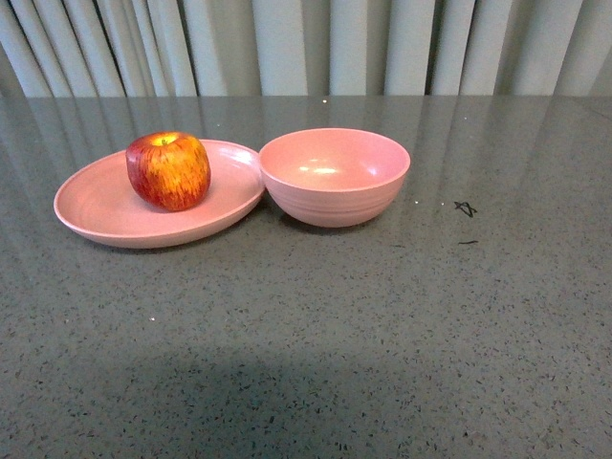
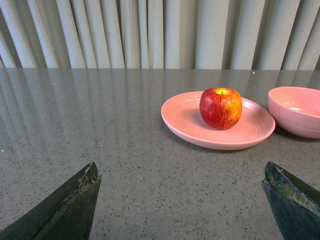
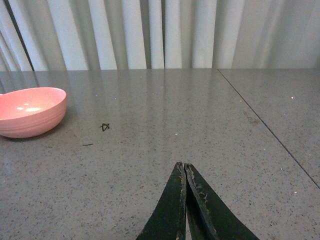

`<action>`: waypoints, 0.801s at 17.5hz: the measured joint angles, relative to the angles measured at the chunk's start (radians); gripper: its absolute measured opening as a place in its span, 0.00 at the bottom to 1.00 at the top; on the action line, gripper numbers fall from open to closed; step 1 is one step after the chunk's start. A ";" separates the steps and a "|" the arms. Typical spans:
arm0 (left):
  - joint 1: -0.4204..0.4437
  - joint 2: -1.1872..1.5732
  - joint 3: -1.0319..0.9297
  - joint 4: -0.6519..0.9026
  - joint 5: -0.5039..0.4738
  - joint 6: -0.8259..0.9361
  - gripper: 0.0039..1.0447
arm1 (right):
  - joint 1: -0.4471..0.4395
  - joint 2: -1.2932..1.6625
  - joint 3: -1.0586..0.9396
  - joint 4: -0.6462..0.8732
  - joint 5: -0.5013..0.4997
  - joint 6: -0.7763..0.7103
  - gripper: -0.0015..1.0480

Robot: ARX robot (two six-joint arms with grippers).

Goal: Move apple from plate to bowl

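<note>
A red apple (image 1: 168, 170) with yellow streaks sits upright on the shallow pink plate (image 1: 96, 215), left of centre on the table. The deep pink bowl (image 1: 334, 176) stands just right of the plate, rims touching, and it holds nothing. Neither arm shows in the front view. In the left wrist view the apple (image 2: 220, 108) rests on the plate (image 2: 182, 117) ahead, the bowl (image 2: 295, 111) to its right. My left gripper (image 2: 182, 172) is open and well short of the plate, with bare table between its fingers. My right gripper (image 3: 184, 165) is shut on nothing, far from the bowl (image 3: 30, 111).
The grey speckled table (image 1: 306, 335) ends at a wall of pale pleated curtains (image 1: 306, 43). A small black star mark (image 1: 466, 207) and a short dash lie right of the bowl. A table seam (image 3: 265, 122) runs across the right wrist view.
</note>
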 joint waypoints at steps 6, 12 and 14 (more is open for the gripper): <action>0.000 0.000 0.000 0.000 0.000 0.000 0.94 | 0.000 0.000 0.000 0.000 0.000 0.000 0.53; 0.000 0.000 0.000 0.000 0.000 0.000 0.94 | 0.000 0.000 0.000 0.000 0.000 0.000 0.94; 0.000 0.000 0.000 0.000 0.000 0.000 0.94 | 0.000 0.000 0.000 0.000 0.000 0.000 0.94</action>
